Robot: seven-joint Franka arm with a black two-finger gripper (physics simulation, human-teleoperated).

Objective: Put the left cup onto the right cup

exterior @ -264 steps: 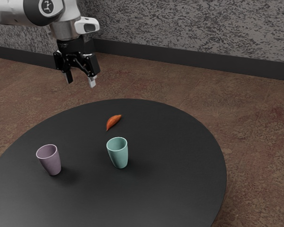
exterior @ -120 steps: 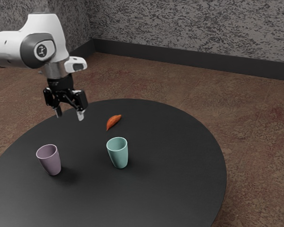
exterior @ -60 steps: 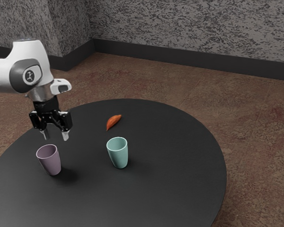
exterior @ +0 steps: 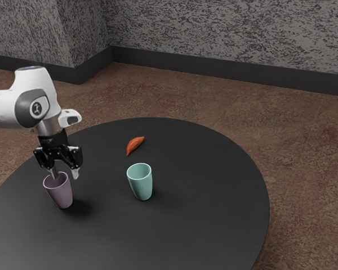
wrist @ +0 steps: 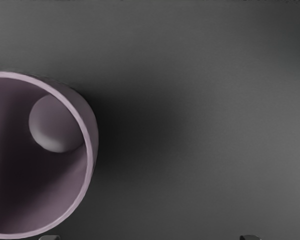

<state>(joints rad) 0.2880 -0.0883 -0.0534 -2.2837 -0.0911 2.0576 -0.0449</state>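
Tool: black, two-fingered, jaws apart, gripping nothing. It hangs at the exterior view's left, low over the rim of the mauve cup. In the wrist view the two fingertips seem to stand either side of the cup wall.

Mauve cup: upright, empty, lower left of the exterior view. Thin-walled, tapered, smooth. Judged light, stiff and somewhat slippery, so apt to tip if nudged. Best hold: pinch the wall at the rim, one finger inside and one outside.

Teal cup: the target, upright, mouth open, near the frame's centre and well apart from the mauve cup.

Orange object: small, pointed, lying behind the teal cup.

Counter: round, matt black, flat. It is plain dark grey in the wrist view.

Room: mottled brown floor, speckled grey wall, dark skirting along its foot.
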